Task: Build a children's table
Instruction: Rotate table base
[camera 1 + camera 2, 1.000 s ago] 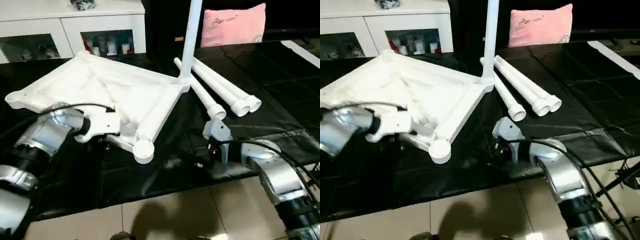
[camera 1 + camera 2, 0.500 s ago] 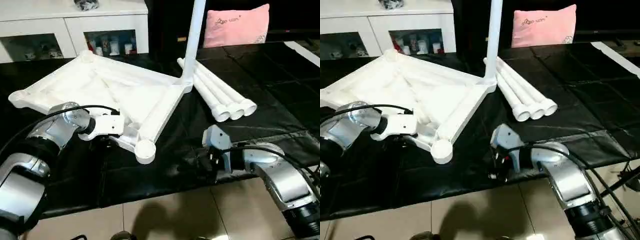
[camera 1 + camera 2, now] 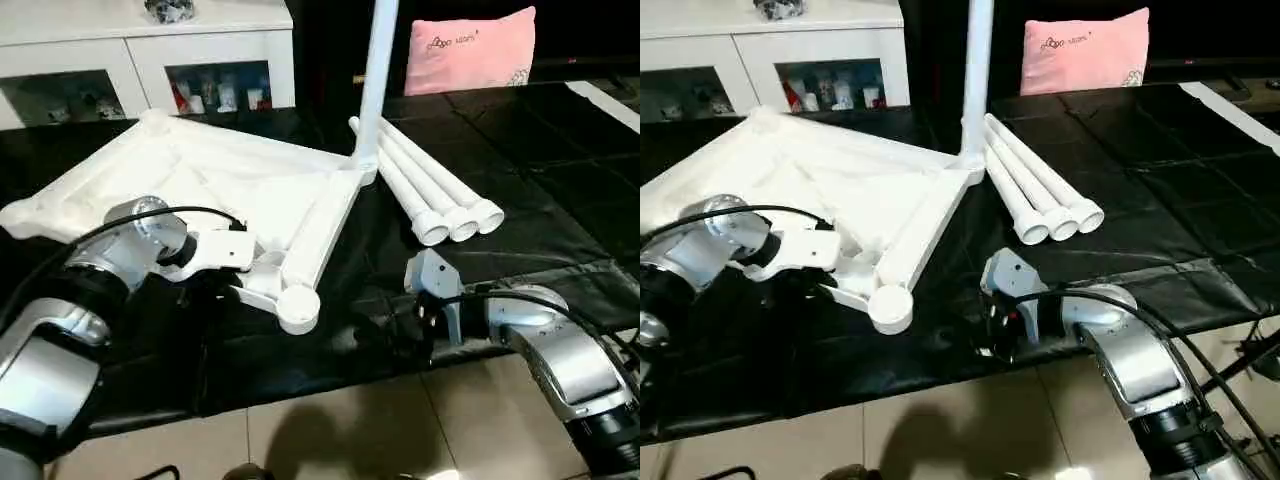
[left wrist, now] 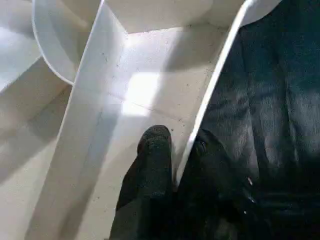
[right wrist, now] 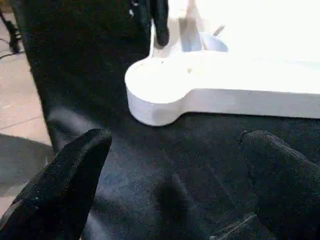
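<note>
1. Reading the layout, we judge the step in hand to be turning the white plastic rectangular tabletop (image 3: 215, 190) on the cloth with our left gripper: it lies upside down, ribbed underside up, on the black cloth-covered work surface (image 3: 560, 180), with one white tapered tube leg (image 3: 375, 70) already upright in its far right corner socket.
2. We see our left gripper (image 4: 175, 165) at the tabletop's near edge, just left of the round near corner socket (image 3: 298, 305). One black finger (image 4: 156, 150) sits inside the thin white rim wall, the other outside it, so the jaws are pinched onto the rim itself.
3. Our right gripper (image 5: 185, 170) hovers low over the cloth, to the right of that near socket and apart from it, its black fingers spread wide and holding nothing.
4. The three loose white tapered tube legs (image 3: 440, 200) lie side by side on the cloth, right of the tabletop and farther away than the right gripper, their open ends pointing toward us.
5. The next move, as we judge it, calls for the left gripper to turn the tabletop a little further by the rim and then let go.
6. We expect the tabletop could stop turning on the cloth if the left pinch slips.
</note>
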{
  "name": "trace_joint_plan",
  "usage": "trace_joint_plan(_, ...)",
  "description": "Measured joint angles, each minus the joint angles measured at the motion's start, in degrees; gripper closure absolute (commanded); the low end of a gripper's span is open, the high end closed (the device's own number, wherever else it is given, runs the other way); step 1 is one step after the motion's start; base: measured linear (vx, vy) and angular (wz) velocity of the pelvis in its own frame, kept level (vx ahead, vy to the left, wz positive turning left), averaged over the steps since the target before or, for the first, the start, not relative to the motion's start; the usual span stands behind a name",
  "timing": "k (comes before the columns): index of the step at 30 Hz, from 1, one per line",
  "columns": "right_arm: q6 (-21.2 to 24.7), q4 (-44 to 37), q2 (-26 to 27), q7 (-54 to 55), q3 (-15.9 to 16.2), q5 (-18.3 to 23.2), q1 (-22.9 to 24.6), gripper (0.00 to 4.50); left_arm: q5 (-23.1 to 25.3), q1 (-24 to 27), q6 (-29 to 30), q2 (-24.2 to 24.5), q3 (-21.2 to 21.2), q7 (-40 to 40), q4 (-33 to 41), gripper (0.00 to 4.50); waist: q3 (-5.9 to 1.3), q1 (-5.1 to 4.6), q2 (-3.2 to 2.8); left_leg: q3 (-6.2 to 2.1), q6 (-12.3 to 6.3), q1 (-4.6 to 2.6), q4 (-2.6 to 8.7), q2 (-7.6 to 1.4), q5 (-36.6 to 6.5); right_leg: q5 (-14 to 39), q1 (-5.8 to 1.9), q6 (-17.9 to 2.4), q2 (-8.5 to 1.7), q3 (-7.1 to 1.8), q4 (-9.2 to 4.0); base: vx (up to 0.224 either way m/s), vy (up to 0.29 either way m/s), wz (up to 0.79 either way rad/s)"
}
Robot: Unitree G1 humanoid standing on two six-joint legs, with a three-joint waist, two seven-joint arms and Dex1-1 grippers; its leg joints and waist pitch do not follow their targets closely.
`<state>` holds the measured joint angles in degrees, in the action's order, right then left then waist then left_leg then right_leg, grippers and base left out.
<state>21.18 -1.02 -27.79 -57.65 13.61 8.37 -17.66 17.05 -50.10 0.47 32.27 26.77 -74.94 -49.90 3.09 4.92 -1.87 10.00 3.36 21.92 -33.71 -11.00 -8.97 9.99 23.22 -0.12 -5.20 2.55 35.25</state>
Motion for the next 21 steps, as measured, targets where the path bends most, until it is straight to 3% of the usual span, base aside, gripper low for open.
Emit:
trace_joint_plan(8,0.0,0.2,0.1,1.1,-0.1,0.0,0.0,0.00,-1.7,0.5,5.0,-2.2,-3.7,9.0,-0.5,4.23,0.01,-0.75,-0.03,-0.01,-0.03,0.09,0.04,-0.02,0.0,0.0,0.08,0.0,0.01,0.09,-0.05,0.000,0.000,0.00)
trace_joint_plan(13,-0.1,1.5,0.2,2.2,-0.1,0.0,-0.1,0.00,-2.2,0.6,8.0,-4.3,-6.3,14.1,-0.7,4.39,0.01,-0.38,-0.04,-0.02,-0.12,0.22,0.05,-0.01,-0.1,0.0,0.10,0.0,0.00,0.14,-0.22,0.000,0.000,0.00)
trace_joint_plan(21,-0.1,1.6,0.5,3.0,-0.2,0.0,0.0,0.00,-5.0,1.0,2.6,-6.9,-8.8,17.8,-4.4,4.48,0.04,0.62,-0.09,-0.05,-0.14,0.27,0.01,0.01,-0.1,0.0,0.07,0.0,-0.02,0.15,-0.24,0.000,0.000,0.00)
